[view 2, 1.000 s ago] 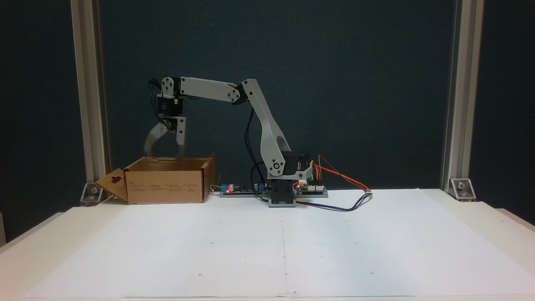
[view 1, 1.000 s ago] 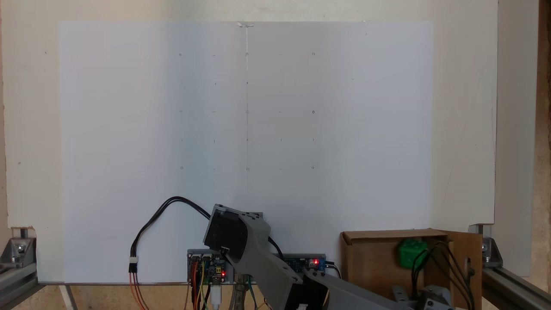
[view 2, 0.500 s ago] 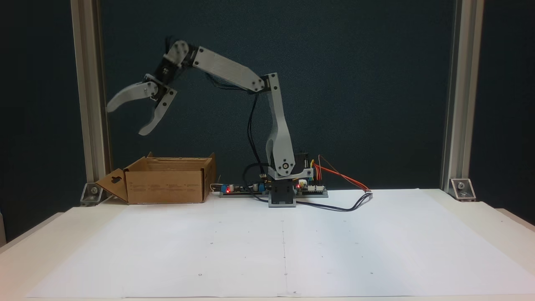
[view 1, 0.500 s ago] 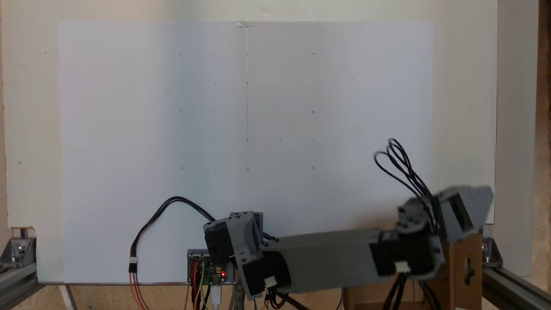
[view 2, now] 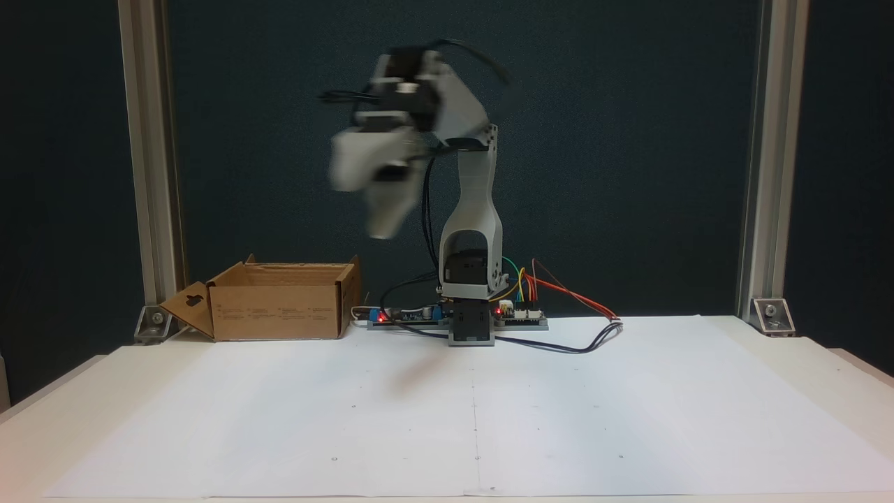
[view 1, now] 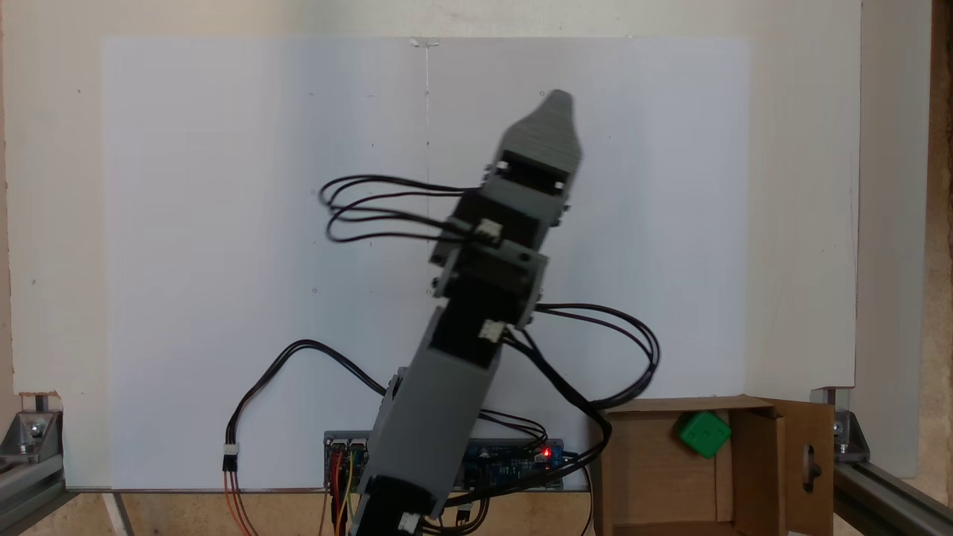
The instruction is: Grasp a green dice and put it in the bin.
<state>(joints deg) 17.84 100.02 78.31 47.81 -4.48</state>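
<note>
The green dice (view 1: 703, 434) lies inside the cardboard bin (view 1: 648, 447), near its upper wall in a fixed view; in the other fixed view the bin's (view 2: 279, 307) walls hide it. My gripper (view 2: 361, 204) hangs high in the air, blurred by motion, well to the right of the bin and near the arm's base column. Its two jaws stand apart with nothing between them. From above, the gripper (view 1: 555, 112) points up over the white sheet, one jaw covering the other.
A white paper sheet (view 2: 475, 405) covers the table in front of the arm base (view 2: 471, 328). Circuit boards (view 1: 514, 454) and loose cables (view 1: 283, 372) sit beside the base. Aluminium frame posts (view 2: 143, 161) stand at both back corners.
The arm has swung away from above the bin toward the table's middle and risen. The dice, earlier seen under the gripper, now lies uncovered in the bin.
</note>
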